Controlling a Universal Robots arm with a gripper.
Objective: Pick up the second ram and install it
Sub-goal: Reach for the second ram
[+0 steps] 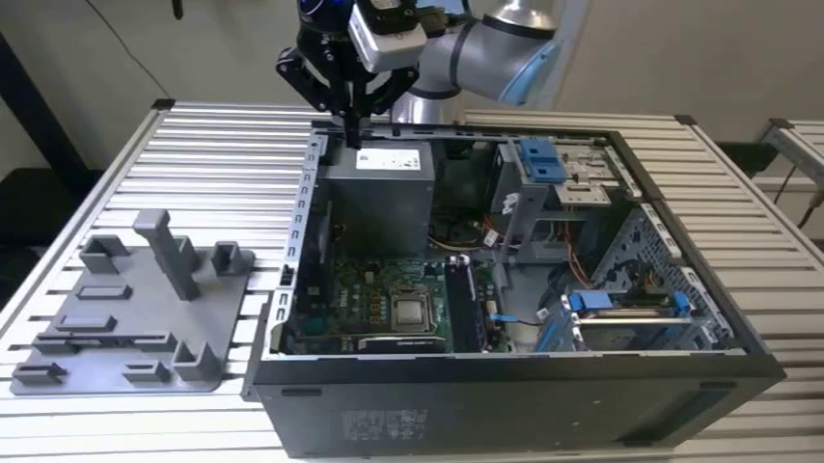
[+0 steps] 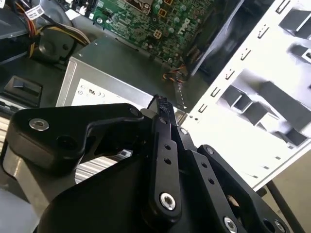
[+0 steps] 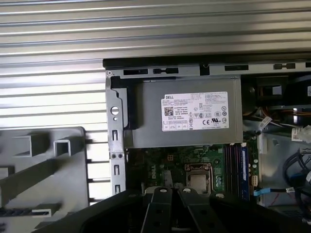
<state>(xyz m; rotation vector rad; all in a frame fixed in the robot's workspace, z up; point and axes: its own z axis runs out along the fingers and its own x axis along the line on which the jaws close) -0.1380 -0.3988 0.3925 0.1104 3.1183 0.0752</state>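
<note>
- Gripper [image 1: 350,135] hung high over the far corner of the open PC case [image 1: 515,410], on the exterior view's left side, just above the power supply [image 1: 380,198].
- Fingers [image 2: 164,145] were clenched: the second wrist view showed them pressed together w/ tips meeting and no gap.
- The silver-and-blue arm [image 1: 496,48] reached in from behind the case.
- Second ram [image 1: 110,339]: best match was a long thin dark strip in the long slot of the grey fixture [image 1: 226,318], near that fixture's front edge. Couldn't tell for sure whether it was the stick or just slot shadow.
- That spot was well apart from the gripper, outside the case on the exterior view's left.
- The grey upright post [image 1: 168,253] stood on the same fixture, further back than the long slot.
- The fixture lay on the slatted metal table [image 1: 219,164], just beside the case's side wall.
- In the case, the green motherboard [image 1: 373,294] lay flat w/ the CPU socket [image 1: 412,311] roughly mid-board and the power supply at the board's far end.
- In the first wrist view, narrow memory slots [image 3: 236,167] ran beside the socket. Couldn't tell which were filled.
- In the exterior view, blue drive-bay clips [image 1: 541,159] sat on the case's far right side.
</note>
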